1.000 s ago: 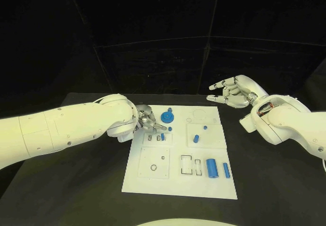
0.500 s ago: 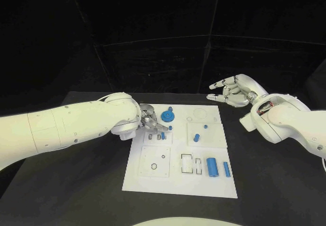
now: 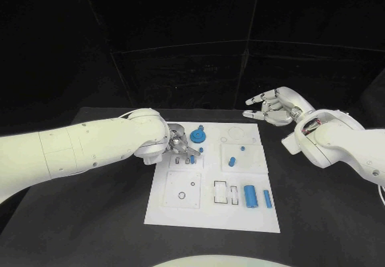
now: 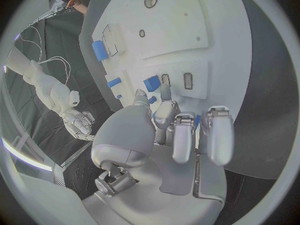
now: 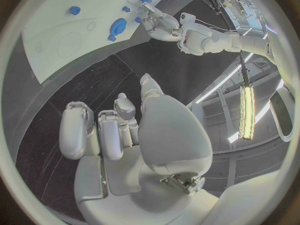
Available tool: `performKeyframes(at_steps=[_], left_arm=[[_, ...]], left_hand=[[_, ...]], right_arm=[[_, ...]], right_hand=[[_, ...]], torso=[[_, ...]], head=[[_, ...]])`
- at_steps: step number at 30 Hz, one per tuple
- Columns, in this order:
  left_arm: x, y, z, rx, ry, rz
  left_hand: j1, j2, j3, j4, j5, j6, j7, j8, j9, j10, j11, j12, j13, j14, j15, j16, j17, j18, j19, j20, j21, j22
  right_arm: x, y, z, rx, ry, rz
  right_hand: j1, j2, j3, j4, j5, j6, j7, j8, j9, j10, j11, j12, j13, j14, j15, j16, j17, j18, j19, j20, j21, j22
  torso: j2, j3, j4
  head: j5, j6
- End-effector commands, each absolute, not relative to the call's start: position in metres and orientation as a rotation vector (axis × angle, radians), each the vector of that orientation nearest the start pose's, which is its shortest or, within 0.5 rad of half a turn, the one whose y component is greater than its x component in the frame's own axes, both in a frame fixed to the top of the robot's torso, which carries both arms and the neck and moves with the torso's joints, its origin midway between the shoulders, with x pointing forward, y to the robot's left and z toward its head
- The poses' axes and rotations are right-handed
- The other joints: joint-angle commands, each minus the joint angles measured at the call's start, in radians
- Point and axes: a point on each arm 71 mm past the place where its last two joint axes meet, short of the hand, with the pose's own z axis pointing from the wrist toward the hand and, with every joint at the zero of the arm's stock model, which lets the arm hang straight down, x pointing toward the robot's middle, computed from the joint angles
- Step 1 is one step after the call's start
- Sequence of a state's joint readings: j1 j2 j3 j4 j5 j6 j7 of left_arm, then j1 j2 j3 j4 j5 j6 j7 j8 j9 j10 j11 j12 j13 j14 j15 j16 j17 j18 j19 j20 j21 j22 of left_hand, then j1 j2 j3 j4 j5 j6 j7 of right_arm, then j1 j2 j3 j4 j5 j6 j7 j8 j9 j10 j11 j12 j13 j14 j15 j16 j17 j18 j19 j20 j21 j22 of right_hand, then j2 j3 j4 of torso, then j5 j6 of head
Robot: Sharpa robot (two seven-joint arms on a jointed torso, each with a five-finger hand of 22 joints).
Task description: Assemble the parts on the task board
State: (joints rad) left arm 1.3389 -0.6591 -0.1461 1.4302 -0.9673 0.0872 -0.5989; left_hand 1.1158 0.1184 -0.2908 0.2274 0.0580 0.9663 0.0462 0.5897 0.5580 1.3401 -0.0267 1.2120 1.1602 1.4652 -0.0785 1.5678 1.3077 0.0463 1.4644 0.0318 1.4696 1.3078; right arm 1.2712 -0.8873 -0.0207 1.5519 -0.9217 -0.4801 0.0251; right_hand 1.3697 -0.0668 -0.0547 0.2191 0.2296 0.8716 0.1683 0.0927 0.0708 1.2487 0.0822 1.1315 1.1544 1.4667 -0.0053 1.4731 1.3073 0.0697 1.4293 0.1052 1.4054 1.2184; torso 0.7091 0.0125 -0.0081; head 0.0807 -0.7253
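We see the white task board lying flat in the middle of the black desk, with eight blue parts on it that we can count in the head view. One round gear-like part sits near the far edge of the board. Just beyond it toward us is a small peg, and a short upright piece stands at the slots in the left block. A slanted oval part lies in the right block, with a small blue peg above it. Two more lie side by side near the right edge: a thick cylinder and a thinner bar, close but apart.

The left hand hangs over the board's far left block, fingers curled downward; in the left wrist view a blue piece at the slots shows beyond its fingertips, which do not touch it.

The right hand hovers off the board, above the desk beyond its far right corner, fingers apart and holding nothing
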Motion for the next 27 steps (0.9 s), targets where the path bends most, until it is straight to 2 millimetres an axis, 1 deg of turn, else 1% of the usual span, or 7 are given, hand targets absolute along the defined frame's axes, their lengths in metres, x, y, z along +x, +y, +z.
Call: performKeyframes(at_steps=[1,6,7,11,19,27], left_arm=[[0.5002,0.1561,-0.2024,-0.168,2.338,-0.374],[0.5006,0.1550,-0.2029,-0.164,2.341,-0.373],[0.5007,0.1547,-0.2030,-0.162,2.342,-0.372],[0.5011,0.1534,-0.2035,-0.158,2.346,-0.371],[0.5008,0.1513,-0.2046,-0.149,2.352,-0.370],[0.4989,0.1477,-0.2059,-0.130,2.365,-0.371]], left_hand=[[0.003,-0.005,-0.005,-0.003,-0.004,-0.005,-0.002,0.005,0.001,-0.005,0.003,-0.006,-0.001,0.106,-0.004,0.003,0.263,-0.006,0.024,-0.003,-0.001,0.075],[0.006,-0.003,-0.003,-0.004,-0.004,-0.007,-0.001,0.005,0.003,-0.007,0.003,-0.008,-0.003,0.106,-0.003,0.003,0.263,-0.005,0.023,-0.003,-0.002,0.073],[0.007,-0.002,-0.003,-0.004,-0.003,-0.007,-0.001,0.005,0.004,-0.008,0.004,-0.009,-0.003,0.106,-0.003,0.003,0.263,-0.005,0.023,-0.003,-0.002,0.073],[0.013,0.000,-0.001,-0.008,-0.003,-0.010,-0.001,0.006,0.007,-0.008,0.004,-0.009,-0.003,0.106,-0.003,0.003,0.263,-0.005,0.023,-0.003,-0.003,0.073],[0.030,0.005,0.006,-0.019,-0.003,-0.013,-0.001,0.010,0.017,-0.009,0.004,-0.008,-0.001,0.106,-0.003,0.003,0.263,-0.005,0.021,-0.002,-0.004,0.071],[0.069,0.019,0.028,-0.049,-0.002,-0.021,-0.001,0.013,0.033,-0.010,0.004,-0.010,0.000,0.106,-0.002,0.003,0.263,-0.003,0.018,-0.002,-0.008,0.067]], right_arm=[[0.4974,-0.2196,-0.1326,0.336,1.516,0.942],[0.4972,-0.2165,-0.1327,0.332,1.519,0.949],[0.4972,-0.2159,-0.1327,0.332,1.520,0.950],[0.4974,-0.2146,-0.1330,0.330,1.523,0.952],[0.4981,-0.2134,-0.1334,0.329,1.527,0.953],[0.4990,-0.2132,-0.1339,0.329,1.530,0.951]], right_hand=[[-0.002,0.010,-0.007,-0.001,0.005,-0.007,0.001,0.004,-0.001,0.005,-0.002,0.001,-0.001,0.065,0.005,-0.003,0.107,0.001,-0.007,-0.002,-0.005,-0.001],[-0.001,0.011,-0.009,-0.001,0.008,-0.007,0.001,0.005,-0.001,0.005,-0.002,0.002,-0.001,0.065,0.005,-0.004,0.106,0.001,-0.007,-0.002,-0.005,-0.002],[-0.001,0.011,-0.009,-0.001,0.008,-0.007,0.001,0.005,-0.001,0.005,-0.002,0.002,-0.001,0.065,0.005,-0.004,0.106,0.001,-0.007,-0.002,-0.005,-0.002],[-0.001,0.011,-0.009,-0.001,0.008,-0.007,0.001,0.005,-0.001,0.005,-0.002,0.002,-0.001,0.065,0.005,-0.004,0.106,0.001,-0.007,-0.002,-0.005,-0.002],[-0.001,0.011,-0.010,0.000,0.009,-0.007,0.001,0.005,-0.001,0.005,-0.002,0.002,-0.001,0.065,0.005,-0.004,0.105,0.001,-0.008,-0.002,-0.005,-0.002],[-0.001,0.012,-0.010,0.000,0.010,-0.007,0.001,0.006,-0.001,0.004,-0.002,0.002,-0.002,0.065,0.005,-0.005,0.104,0.001,-0.008,-0.002,-0.006,-0.004]], torso=[[0.000,0.0002,0.0010],[0.000,0.0003,0.0000],[0.000,-0.0001,0.0003],[0.000,0.0001,0.0012],[0.000,0.0000,0.0008],[0.000,-0.0001,0.0013]], head=[[0.000,-0.001],[-0.001,-0.002],[-0.001,-0.002],[-0.001,-0.004],[0.000,-0.007],[-0.004,-0.010]])
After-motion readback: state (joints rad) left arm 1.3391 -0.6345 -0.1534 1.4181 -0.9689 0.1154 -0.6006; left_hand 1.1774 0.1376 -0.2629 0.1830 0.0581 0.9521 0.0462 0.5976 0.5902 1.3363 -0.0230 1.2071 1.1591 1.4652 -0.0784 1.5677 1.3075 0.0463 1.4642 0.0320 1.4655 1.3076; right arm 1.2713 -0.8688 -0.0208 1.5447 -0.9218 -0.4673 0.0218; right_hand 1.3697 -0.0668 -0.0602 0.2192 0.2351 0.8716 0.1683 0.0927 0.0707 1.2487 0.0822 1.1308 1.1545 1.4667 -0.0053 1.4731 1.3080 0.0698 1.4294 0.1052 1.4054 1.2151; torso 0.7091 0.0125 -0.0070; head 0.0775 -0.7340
